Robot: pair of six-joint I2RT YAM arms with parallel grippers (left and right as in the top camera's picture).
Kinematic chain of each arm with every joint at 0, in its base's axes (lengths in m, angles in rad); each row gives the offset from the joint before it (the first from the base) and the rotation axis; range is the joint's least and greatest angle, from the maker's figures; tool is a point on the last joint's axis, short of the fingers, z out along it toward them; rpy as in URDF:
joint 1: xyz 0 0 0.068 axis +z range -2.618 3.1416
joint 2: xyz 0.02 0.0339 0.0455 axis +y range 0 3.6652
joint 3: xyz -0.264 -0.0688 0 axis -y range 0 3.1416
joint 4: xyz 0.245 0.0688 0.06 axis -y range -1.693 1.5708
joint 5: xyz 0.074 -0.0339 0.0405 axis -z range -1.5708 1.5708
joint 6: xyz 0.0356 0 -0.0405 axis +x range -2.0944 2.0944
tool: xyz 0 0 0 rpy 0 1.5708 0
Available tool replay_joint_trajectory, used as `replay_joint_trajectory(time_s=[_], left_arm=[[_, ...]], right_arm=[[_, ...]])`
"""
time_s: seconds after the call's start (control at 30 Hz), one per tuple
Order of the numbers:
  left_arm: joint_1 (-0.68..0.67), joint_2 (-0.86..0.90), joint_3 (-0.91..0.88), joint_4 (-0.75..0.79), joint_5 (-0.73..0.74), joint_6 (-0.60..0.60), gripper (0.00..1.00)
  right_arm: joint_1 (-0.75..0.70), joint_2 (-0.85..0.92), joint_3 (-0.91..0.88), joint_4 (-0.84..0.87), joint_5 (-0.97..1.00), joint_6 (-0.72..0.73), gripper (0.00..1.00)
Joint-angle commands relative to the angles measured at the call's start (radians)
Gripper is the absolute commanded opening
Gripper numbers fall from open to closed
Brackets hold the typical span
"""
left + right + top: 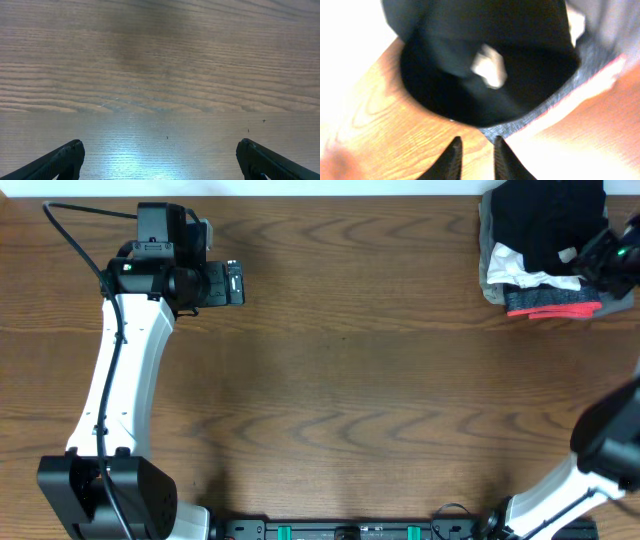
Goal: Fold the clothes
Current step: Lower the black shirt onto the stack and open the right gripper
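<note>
The black T-shirt (545, 220) lies folded on top of a pile at the table's far right corner. In the right wrist view it (470, 100) fills the upper frame, with its white tag (490, 67) showing, blurred. My right gripper (600, 258) hovers at the pile's right edge. Its fingers (475, 144) stand a narrow gap apart with nothing between them, just short of the shirt's edge. My left gripper (238, 283) is at the far left, wide open and empty over bare wood (160, 145).
Under the black shirt lie a white garment (515, 265) and a grey one with a red stripe (555, 305), the grey also showing in the right wrist view (555, 115). The wooden table's (340, 400) far edge runs just behind the pile.
</note>
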Motion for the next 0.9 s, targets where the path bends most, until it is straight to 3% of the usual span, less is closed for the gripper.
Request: replay_joint_trajectory(time_s=[0.0,0.13,0.23,0.3,0.67,0.87], left_arm=[[0.002,0.013,0.01,0.002,-0.009,0.006,0.98],[0.002,0.013,0.01,0.001,-0.009,0.005,0.98],[0.002,0.013,0.01,0.001,-0.009,0.005,0.98],[0.002,0.013,0.01,0.001,-0.009,0.005,0.98],[0.002,0.013,0.008,0.002,-0.009,0.006,0.98],[0.002,0.031,0.008,0.001,-0.009,0.005,0.98]], right_arm=[[0.042,-0.125,0.008,0.034,-0.012,-0.299,0.35],[0.105,-0.146,0.006,0.161,0.104,-0.517,0.69],[0.138,-0.097,0.003,0.288,0.179,-0.603,0.92],[0.145,-0.045,0.003,0.38,0.221,-0.608,0.99],[0.108,0.273,0.003,0.764,0.227,-0.609,0.99],[0.106,0.418,0.003,0.753,0.217,-0.569,0.99]])
